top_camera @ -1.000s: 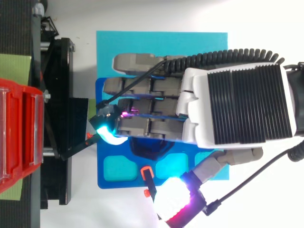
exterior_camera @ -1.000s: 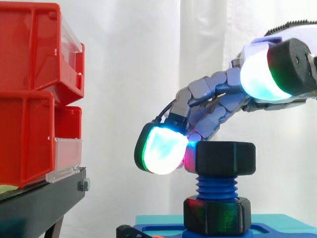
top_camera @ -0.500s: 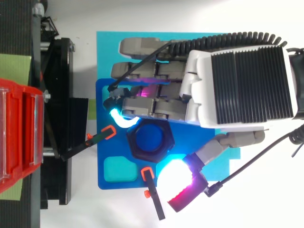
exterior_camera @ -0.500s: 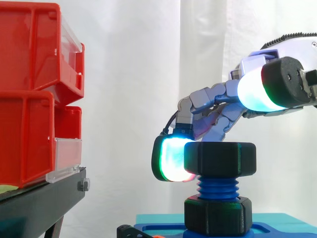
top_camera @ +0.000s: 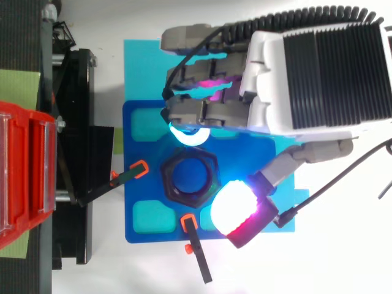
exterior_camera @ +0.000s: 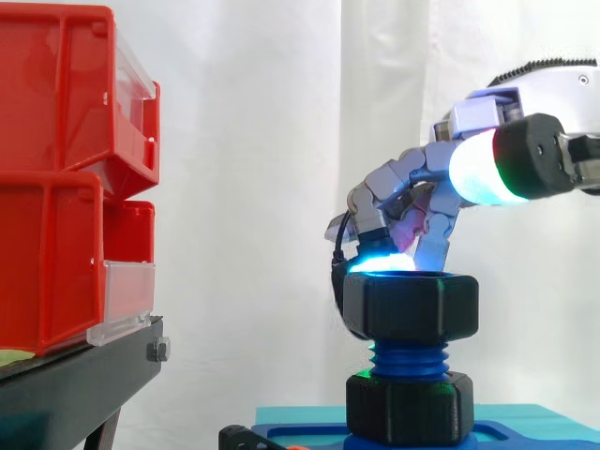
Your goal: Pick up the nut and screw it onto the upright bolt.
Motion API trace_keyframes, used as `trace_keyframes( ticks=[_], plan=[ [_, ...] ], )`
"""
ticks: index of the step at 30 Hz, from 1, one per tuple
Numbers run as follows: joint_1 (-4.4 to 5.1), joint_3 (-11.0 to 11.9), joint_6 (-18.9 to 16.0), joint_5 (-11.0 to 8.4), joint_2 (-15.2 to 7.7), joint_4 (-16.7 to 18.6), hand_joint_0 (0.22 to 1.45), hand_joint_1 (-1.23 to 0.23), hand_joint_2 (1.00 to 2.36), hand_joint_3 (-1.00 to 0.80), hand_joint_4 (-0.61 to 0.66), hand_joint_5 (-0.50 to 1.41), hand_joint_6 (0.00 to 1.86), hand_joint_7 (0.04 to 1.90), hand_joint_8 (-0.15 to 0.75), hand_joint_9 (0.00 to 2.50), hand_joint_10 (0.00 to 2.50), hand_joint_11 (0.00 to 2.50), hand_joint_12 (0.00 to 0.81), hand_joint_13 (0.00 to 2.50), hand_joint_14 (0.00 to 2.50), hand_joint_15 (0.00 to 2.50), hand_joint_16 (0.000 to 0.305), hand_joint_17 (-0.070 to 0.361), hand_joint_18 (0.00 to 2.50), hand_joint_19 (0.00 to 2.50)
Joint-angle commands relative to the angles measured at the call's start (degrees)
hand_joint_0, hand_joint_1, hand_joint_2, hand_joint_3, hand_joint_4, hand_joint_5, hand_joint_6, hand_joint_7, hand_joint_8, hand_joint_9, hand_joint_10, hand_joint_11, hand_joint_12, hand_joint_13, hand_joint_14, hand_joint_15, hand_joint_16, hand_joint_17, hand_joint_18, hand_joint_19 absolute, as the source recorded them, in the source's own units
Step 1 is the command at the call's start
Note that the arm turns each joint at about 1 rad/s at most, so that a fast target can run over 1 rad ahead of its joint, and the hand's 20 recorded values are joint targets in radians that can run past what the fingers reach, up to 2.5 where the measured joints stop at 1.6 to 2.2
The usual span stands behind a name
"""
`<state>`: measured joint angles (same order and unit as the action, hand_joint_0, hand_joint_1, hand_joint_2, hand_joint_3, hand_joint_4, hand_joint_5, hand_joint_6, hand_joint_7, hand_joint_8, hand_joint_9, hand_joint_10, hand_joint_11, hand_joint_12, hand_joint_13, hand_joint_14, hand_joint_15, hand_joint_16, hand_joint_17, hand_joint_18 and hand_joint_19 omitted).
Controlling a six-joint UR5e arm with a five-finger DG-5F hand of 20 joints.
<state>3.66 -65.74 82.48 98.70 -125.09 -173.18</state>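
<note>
The black hex nut [exterior_camera: 410, 305] sits on top of the upright blue bolt [exterior_camera: 408, 359], with thread showing below it. From above, the nut [top_camera: 188, 177] rings the bolt's blue end. The bolt stands in a black hex base [exterior_camera: 410, 408] on the blue fixture plate [top_camera: 144, 184]. My hand [top_camera: 318, 67] hovers beyond the nut with its fingers bent downward. One glowing fingertip [exterior_camera: 380, 258] rests at the nut's far top edge [top_camera: 187, 135]. The thumb pad [exterior_camera: 478, 169] stays raised well above the nut, off its near right corner [top_camera: 236, 208]. Nothing is pinched.
Stacked red bins [exterior_camera: 66, 178] sit on a black stand [exterior_camera: 84, 384] at the left. Two orange-tipped clamps [top_camera: 138, 169] [top_camera: 190, 223] point at the bolt from the plate's left and near sides. A cyan mat [top_camera: 141, 61] lies under the plate.
My hand has moved across the nut toward the far side. The fingertip swept from the nut's left flank to its far edge. The nut has turned and sits slightly lower.
</note>
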Motion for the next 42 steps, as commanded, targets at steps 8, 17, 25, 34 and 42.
trace_keyframes(
  ticks=[8,17,25,34,42],
  plan=[
    [-1.81,5.09,2.86,1.41,0.02,-5.32,0.50,-0.14,1.00,-0.50,0.23,-0.03,0.50,1.26,0.306,1.11,0.00,0.00,0.241,0.69,0.00,0.00,0.015,0.033,0.25,0.00],
    [-1.19,6.23,2.86,1.14,0.02,-5.23,0.49,-0.13,1.00,-0.50,0.28,-0.09,0.50,0.88,0.297,1.02,0.00,0.00,0.269,0.67,0.00,0.00,0.020,0.045,0.23,0.00],
    [0.48,6.23,2.60,0.35,-0.16,-3.30,0.49,-0.11,1.00,-0.50,0.28,-0.08,0.50,0.88,0.297,1.00,0.00,0.00,0.278,0.65,0.00,0.00,0.022,0.048,0.22,0.00],
    [2.94,5.62,1.19,-2.11,-0.16,-2.33,0.49,-0.09,1.00,-0.50,0.29,-0.07,0.50,0.92,0.297,0.98,0.00,0.00,0.289,0.62,0.00,0.00,0.024,0.054,0.20,0.00],
    [3.46,4.12,0.22,-2.29,-0.25,-0.93,0.48,-0.08,1.00,-0.50,0.28,-0.07,0.50,0.91,0.293,0.95,0.00,0.00,0.300,0.59,0.00,0.00,0.027,0.060,0.17,0.00]
  ],
)
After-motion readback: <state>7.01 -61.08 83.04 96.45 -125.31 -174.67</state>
